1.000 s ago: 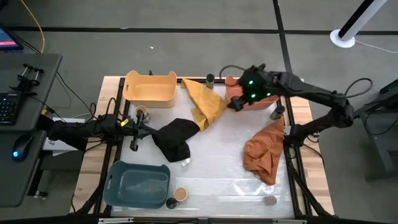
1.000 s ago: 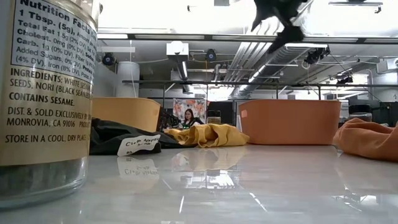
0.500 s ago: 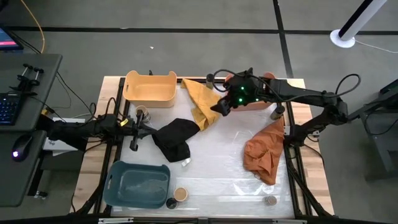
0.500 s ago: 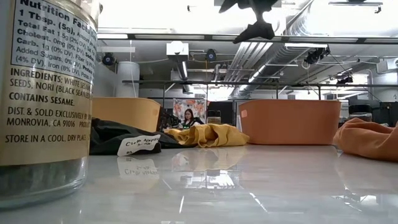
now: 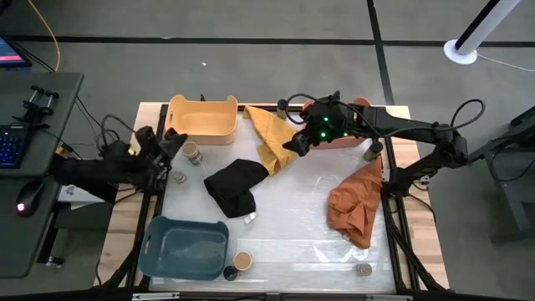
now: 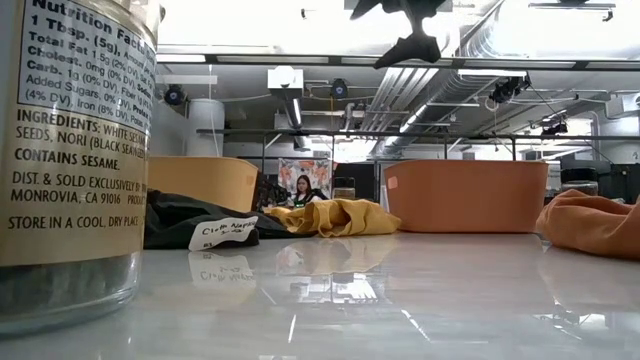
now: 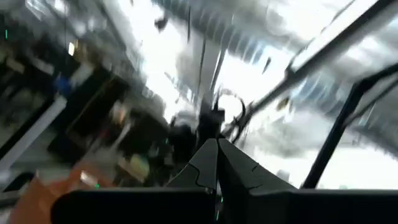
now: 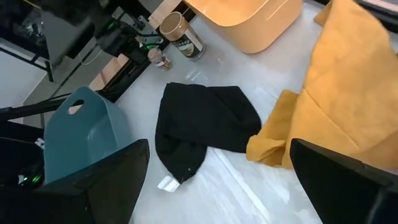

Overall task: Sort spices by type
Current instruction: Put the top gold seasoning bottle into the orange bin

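Hovering wide open over the crumpled yellow cloth (image 5: 274, 134), the right gripper (image 5: 294, 144) holds nothing. Better to descend squarely over one tan-lidded glass spice jar (image 5: 192, 153). The left gripper (image 5: 165, 144) is shut, empty.

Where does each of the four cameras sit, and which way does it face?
High: overhead, facing down; both arms, right gripper open.
Low: table height, facing the room; spice jar close up.
Left wrist: tilted up toward the ceiling; shut fingers.
Right wrist: facing down at the black cloth.
Shared: high and right wrist views show the blue bin.
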Controlling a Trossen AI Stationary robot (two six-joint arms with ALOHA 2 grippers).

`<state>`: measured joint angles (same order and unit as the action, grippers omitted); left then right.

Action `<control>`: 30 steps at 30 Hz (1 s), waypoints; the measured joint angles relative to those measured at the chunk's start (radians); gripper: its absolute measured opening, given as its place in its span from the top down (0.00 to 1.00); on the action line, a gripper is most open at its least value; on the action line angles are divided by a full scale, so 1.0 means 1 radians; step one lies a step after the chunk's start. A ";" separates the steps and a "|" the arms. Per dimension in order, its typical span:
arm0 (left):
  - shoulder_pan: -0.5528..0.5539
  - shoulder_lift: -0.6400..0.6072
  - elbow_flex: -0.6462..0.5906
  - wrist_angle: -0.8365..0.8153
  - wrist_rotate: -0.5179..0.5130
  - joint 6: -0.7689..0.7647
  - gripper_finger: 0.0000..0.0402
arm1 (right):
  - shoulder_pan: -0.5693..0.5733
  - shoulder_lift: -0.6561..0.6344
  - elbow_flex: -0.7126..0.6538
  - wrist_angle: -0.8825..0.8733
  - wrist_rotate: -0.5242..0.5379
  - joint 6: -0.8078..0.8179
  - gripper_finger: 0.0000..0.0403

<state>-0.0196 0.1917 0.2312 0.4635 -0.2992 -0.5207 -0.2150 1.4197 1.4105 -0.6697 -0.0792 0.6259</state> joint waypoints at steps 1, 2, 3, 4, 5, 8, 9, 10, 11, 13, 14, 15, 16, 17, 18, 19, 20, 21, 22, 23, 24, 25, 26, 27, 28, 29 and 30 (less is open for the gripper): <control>0.000 0.042 0.058 -0.071 0.017 0.002 1.00 | 0.000 0.000 0.000 0.000 0.000 -0.002 0.05; 0.000 0.085 0.126 -0.156 0.029 0.010 1.00 | -0.003 0.000 0.000 0.000 0.000 -0.003 0.05; 0.000 0.129 0.195 -0.243 0.032 0.029 1.00 | -0.007 0.000 0.000 0.000 0.000 -0.005 0.05; 0.000 0.176 0.267 -0.335 0.032 0.064 1.00 | -0.009 0.000 0.000 0.001 0.000 -0.005 0.05; 0.001 0.220 0.342 -0.438 0.032 0.112 1.00 | -0.011 0.000 0.000 0.001 0.000 -0.005 0.05; 0.006 0.354 0.550 -0.768 0.014 0.239 1.00 | -0.014 0.000 0.000 0.001 0.001 -0.021 0.05; 0.011 0.396 0.611 -0.876 -0.001 0.265 1.00 | -0.014 0.000 0.000 0.001 0.000 -0.025 0.05; 0.015 0.440 0.667 -0.976 -0.014 0.272 1.00 | -0.014 0.000 0.000 0.000 0.001 -0.032 0.05; 0.020 0.479 0.712 -1.066 -0.027 0.269 1.00 | -0.014 0.000 0.000 0.000 0.001 -0.038 0.05; 0.028 0.550 0.775 -1.200 -0.035 0.244 1.00 | -0.014 0.000 0.000 0.000 0.001 -0.053 0.05; 0.028 0.581 0.794 -1.253 -0.034 0.219 1.00 | -0.013 0.000 0.000 0.000 0.001 -0.059 0.05; 0.028 0.609 0.805 -1.287 -0.032 0.190 1.00 | -0.013 0.000 0.000 0.000 0.001 -0.060 0.05; 0.029 0.633 0.808 -1.307 -0.028 0.166 1.00 | -0.013 0.000 0.000 -0.002 0.001 -0.063 0.05; 0.028 0.654 0.807 -1.324 -0.023 0.148 1.00 | -0.013 0.000 0.000 -0.003 0.001 -0.066 0.05; 0.028 0.674 0.803 -1.333 -0.022 0.134 1.00 | -0.013 0.000 0.000 -0.003 0.001 -0.070 0.05; 0.028 0.692 0.799 -1.332 -0.018 0.127 1.00 | -0.013 0.000 0.000 -0.003 0.001 -0.078 0.05; 0.027 0.708 0.794 -1.331 -0.015 0.123 1.00 | -0.013 0.000 0.000 -0.004 0.001 -0.085 0.05; 0.026 0.726 0.789 -1.335 -0.009 0.123 1.00 | -0.013 0.000 0.000 -0.006 0.001 -0.090 0.05; 0.026 0.742 0.784 -1.337 -0.002 0.141 1.00 | -0.013 0.000 0.000 -0.008 0.001 -0.094 0.05; 0.026 0.757 0.779 -1.336 -0.001 0.178 1.00 | -0.014 0.000 0.000 -0.009 0.002 -0.095 0.05; 0.027 0.771 0.777 -1.341 -0.003 0.208 1.00 | -0.014 0.000 0.000 -0.010 0.002 -0.095 0.05; 0.029 0.785 0.778 -1.349 -0.016 0.220 1.00 | -0.014 0.000 0.000 -0.012 0.005 -0.094 0.05; 0.034 0.798 0.778 -1.362 -0.038 0.216 1.00 | -0.014 0.000 0.000 -0.012 0.007 -0.096 0.05; 0.042 0.808 0.778 -1.382 -0.071 0.188 1.00 | -0.013 0.000 0.000 -0.014 0.007 -0.106 0.05; 0.056 0.818 0.778 -1.411 -0.104 0.139 1.00 | -0.014 0.000 0.000 -0.017 0.007 -0.112 0.05; 0.074 0.824 0.778 -1.446 -0.126 0.080 1.00 | -0.014 0.000 0.000 -0.019 0.007 -0.119 0.05; 0.096 0.830 0.778 -1.484 -0.129 0.034 1.00 | -0.014 0.000 0.000 -0.023 0.007 -0.122 0.05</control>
<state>0.0768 1.0218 1.0088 -1.0206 -0.4280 -0.4866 -0.2287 1.4197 1.4105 -0.6928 -0.0719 0.5041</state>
